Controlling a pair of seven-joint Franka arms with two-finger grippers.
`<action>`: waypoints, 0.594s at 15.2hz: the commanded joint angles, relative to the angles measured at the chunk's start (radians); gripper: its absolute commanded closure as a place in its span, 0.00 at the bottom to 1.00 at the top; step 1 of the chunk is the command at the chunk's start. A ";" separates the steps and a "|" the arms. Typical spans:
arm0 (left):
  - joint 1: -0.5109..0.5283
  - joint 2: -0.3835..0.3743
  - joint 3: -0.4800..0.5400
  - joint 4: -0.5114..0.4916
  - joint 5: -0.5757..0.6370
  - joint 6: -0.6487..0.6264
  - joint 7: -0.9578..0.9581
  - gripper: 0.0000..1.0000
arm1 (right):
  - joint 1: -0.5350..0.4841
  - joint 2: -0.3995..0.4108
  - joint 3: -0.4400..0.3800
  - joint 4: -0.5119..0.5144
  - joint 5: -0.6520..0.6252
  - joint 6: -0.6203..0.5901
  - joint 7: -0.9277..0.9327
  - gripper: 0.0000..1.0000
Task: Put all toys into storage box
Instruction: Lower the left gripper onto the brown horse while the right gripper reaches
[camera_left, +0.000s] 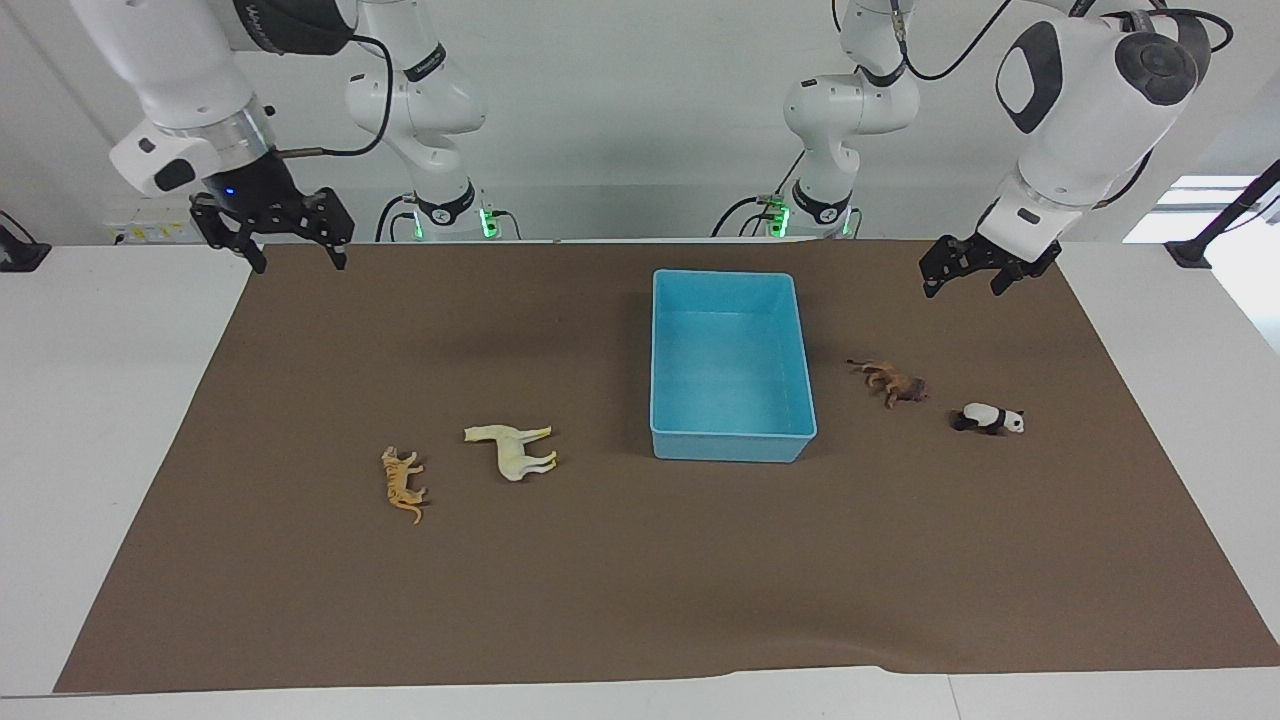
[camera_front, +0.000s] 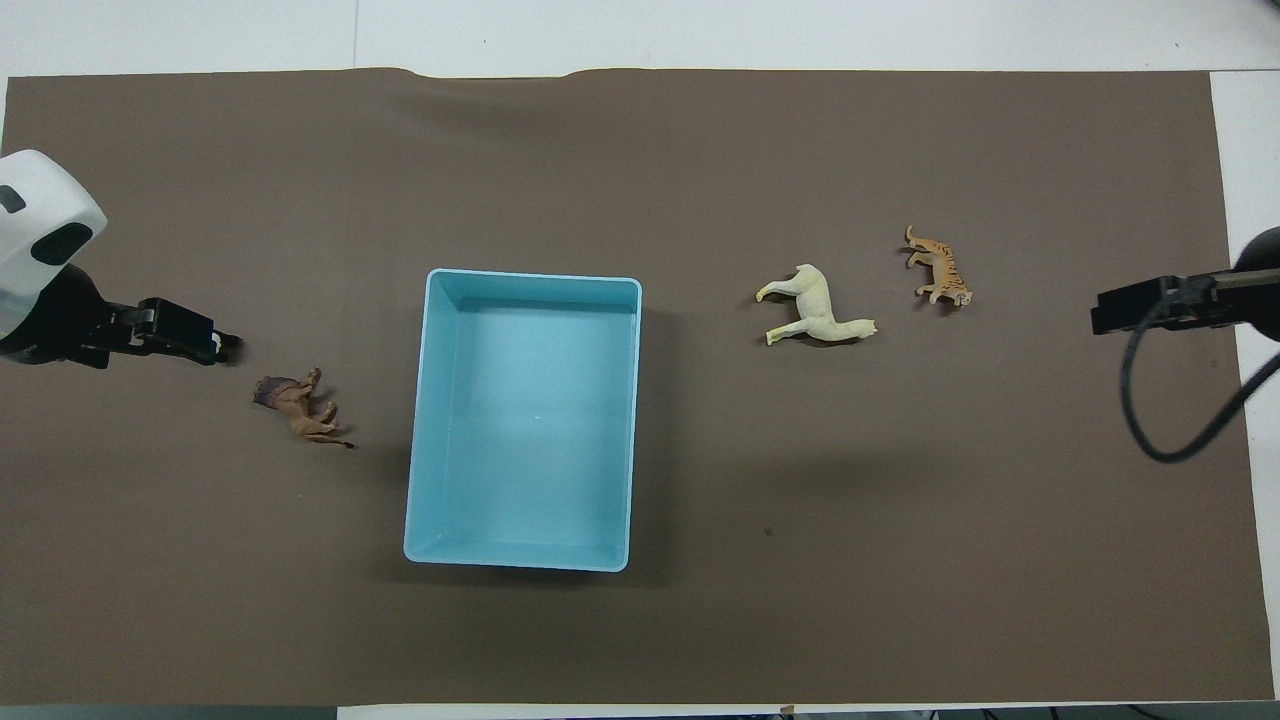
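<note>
Both grippers up, fingers wide, holding nothing.
L gripper (camera_left: 962, 278) hides panda (camera_left: 989, 418) overhead; R gripper (camera_left: 292, 251) cut off at edge overhead; storage box (camera_left: 725, 445) bare.

Brown mat (camera_left: 640, 600) spread over white table (camera_left: 100, 400), edge rippled

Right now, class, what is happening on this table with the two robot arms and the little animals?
Nothing is held yet. The light blue rectangular plastic storage box is empty. The pale cream plastic horse and orange striped tiger lie toward the right arm's end, the brown lion and black-and-white panda toward the left arm's end. The right pincer and the left pincer hang open above the brown mat.
</note>
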 joint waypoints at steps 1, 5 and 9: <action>0.008 -0.028 -0.002 -0.027 0.003 -0.023 0.005 0.00 | 0.075 0.059 0.010 -0.055 -0.009 0.132 0.126 0.00; 0.009 -0.085 0.000 -0.175 0.001 0.117 -0.036 0.00 | 0.166 0.249 0.010 -0.056 0.000 0.347 0.216 0.00; 0.009 -0.123 0.000 -0.389 0.001 0.368 -0.309 0.00 | 0.182 0.349 0.012 -0.058 -0.007 0.505 0.212 0.00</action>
